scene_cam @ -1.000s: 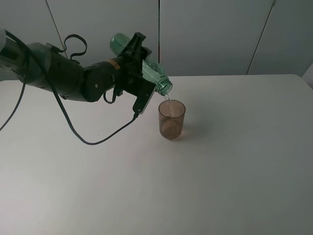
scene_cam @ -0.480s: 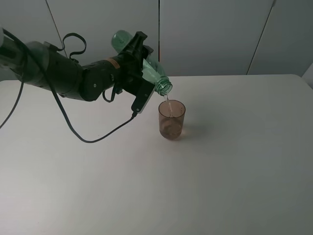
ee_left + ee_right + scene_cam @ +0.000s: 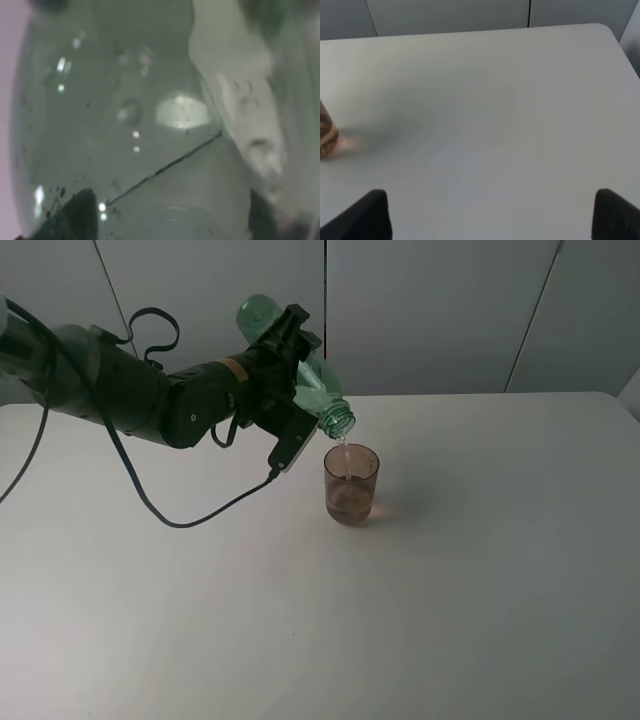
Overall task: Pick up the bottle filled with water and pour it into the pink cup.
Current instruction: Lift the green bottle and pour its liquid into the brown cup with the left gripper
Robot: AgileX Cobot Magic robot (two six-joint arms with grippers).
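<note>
My left gripper point(image 3: 291, 380) is shut on the green bottle point(image 3: 322, 403) and holds it tilted above the table, neck down to the right. The open mouth hangs just above the rim of the pink cup point(image 3: 351, 485). A thin stream of water runs from the mouth into the cup, which stands upright and holds some water. In the left wrist view the bottle point(image 3: 135, 130) fills the picture. My right gripper point(image 3: 491, 215) is open and empty, and does not show in the exterior view. The cup point(image 3: 325, 136) shows at the edge of the right wrist view.
The white table point(image 3: 460, 590) carries only the cup. A black cable point(image 3: 170, 515) hangs from the left arm and loops low over the table left of the cup. A grey wall stands behind the table's far edge.
The bottle's base has risen a little, so the bottle tilts more steeply. Water keeps running into the cup. The cup has not moved.
</note>
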